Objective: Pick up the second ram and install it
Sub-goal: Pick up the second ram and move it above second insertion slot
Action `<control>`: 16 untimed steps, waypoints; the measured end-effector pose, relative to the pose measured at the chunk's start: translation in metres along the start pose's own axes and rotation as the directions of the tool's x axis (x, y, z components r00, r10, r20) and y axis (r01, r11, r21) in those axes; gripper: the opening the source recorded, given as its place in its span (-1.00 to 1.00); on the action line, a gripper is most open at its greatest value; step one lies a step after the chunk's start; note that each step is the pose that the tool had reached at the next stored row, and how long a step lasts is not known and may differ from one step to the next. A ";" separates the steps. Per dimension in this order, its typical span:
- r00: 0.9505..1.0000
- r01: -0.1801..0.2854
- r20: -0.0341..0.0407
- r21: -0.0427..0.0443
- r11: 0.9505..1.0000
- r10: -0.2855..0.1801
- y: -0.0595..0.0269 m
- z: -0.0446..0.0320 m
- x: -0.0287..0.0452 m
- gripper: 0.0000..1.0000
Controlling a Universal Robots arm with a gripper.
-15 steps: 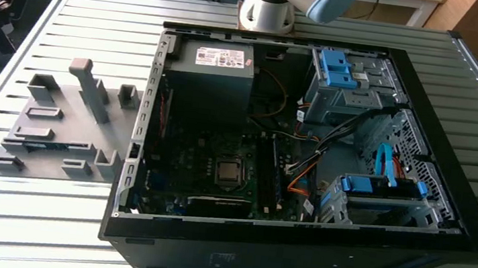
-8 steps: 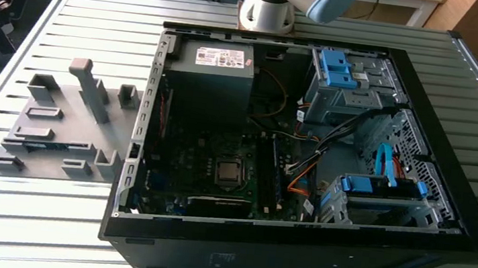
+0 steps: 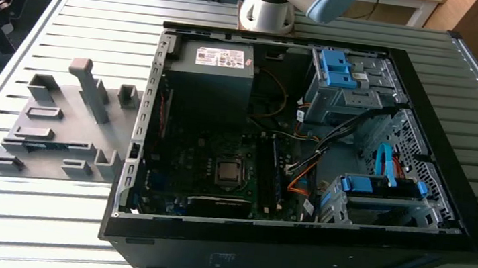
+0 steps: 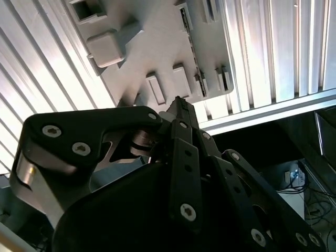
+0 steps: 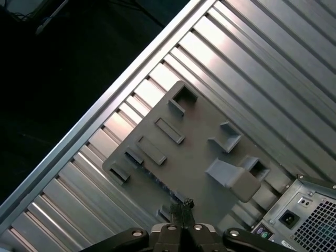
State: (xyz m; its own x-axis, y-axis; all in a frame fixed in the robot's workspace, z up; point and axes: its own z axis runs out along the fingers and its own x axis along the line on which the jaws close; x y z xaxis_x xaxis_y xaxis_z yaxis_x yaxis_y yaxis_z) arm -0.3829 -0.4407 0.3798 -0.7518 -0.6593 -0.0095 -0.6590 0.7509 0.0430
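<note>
The second ram (image 3: 48,147) is a thin dark strip lying edge-up in a slot of the grey fixture plate (image 3: 60,124), on the exterior view's left beside the open computer case (image 3: 298,249). In both wrist views my gripper (image 4: 177,102) (image 5: 184,203) hangs well above that plate, its black fingers closed together with nothing between them. The ram's slot shows as a narrow dark line (image 5: 157,178) (image 4: 190,42) on the plate below the fingertips. The memory slots (image 3: 275,172) run beside the processor socket (image 3: 228,171) inside the case.
Grey blocks and a tall post (image 3: 90,90) stand up from the fixture plate. The case holds a power supply (image 3: 214,70), blue drive cages (image 3: 381,191) and loose cables (image 3: 303,161). The arm's base (image 3: 266,12) stands behind the case on the slatted table (image 3: 31,218).
</note>
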 end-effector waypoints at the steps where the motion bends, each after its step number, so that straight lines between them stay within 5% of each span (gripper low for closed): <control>1: 1.000 0.006 0.000 0.000 1.000 -0.006 0.0000 -0.0001 0.0000 -0.79; 16: 0.996 0.085 -0.004 -0.001 0.996 -0.085 -0.0001 0.0000 0.0001 -0.79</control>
State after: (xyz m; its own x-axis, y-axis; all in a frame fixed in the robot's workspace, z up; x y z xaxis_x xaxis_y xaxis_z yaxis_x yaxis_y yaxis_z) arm -0.3829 -0.4408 0.3798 -0.6930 -0.7208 -0.0094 -0.7205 0.6921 0.0430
